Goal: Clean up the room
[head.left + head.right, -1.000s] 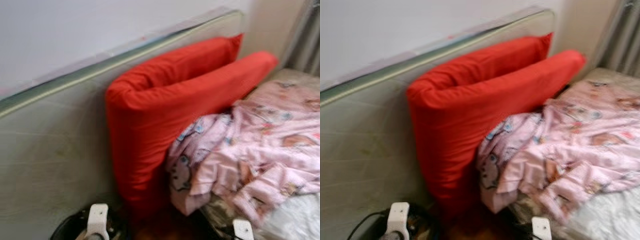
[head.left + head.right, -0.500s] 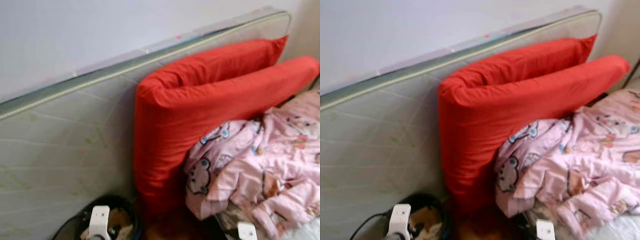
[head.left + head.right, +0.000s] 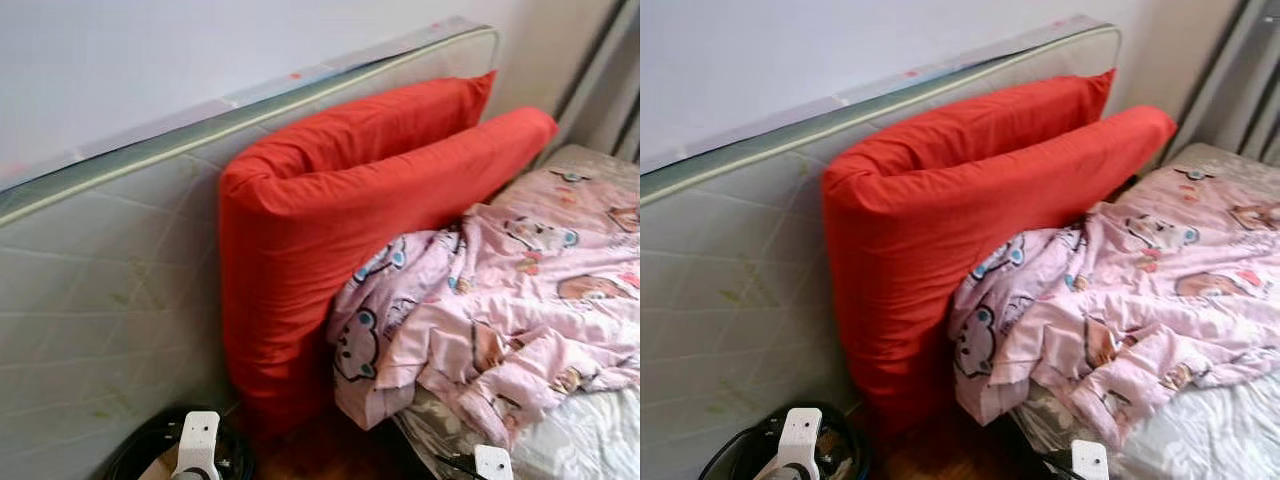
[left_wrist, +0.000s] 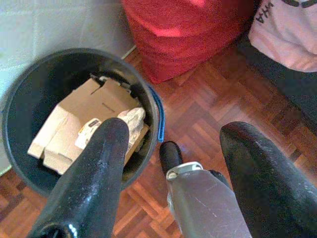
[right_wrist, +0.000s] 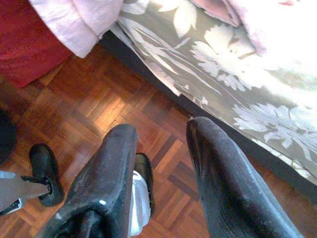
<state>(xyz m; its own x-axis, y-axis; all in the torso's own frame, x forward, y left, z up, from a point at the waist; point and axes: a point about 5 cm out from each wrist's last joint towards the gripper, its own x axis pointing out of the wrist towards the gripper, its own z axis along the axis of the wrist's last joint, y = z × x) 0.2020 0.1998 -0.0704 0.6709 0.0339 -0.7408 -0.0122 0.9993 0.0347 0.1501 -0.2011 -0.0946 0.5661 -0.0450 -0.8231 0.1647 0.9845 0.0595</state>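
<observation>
Left gripper (image 4: 171,144) and right gripper (image 5: 161,136) low, jaws apart, empty.

I count one red cushion (image 3: 330,260), one pink blanket (image 3: 500,310), one mattress (image 3: 110,280), one bin (image 4: 29,94).

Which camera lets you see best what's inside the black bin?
The left wrist view. It looks straight down into the black bin, showing flattened cardboard and crumpled white paper inside. The left and right eye views catch just the bin's upper part and a bit of its contents at the bottom edge, beside the red cushion. The right wrist view looks at the wooden floor instead.
</observation>
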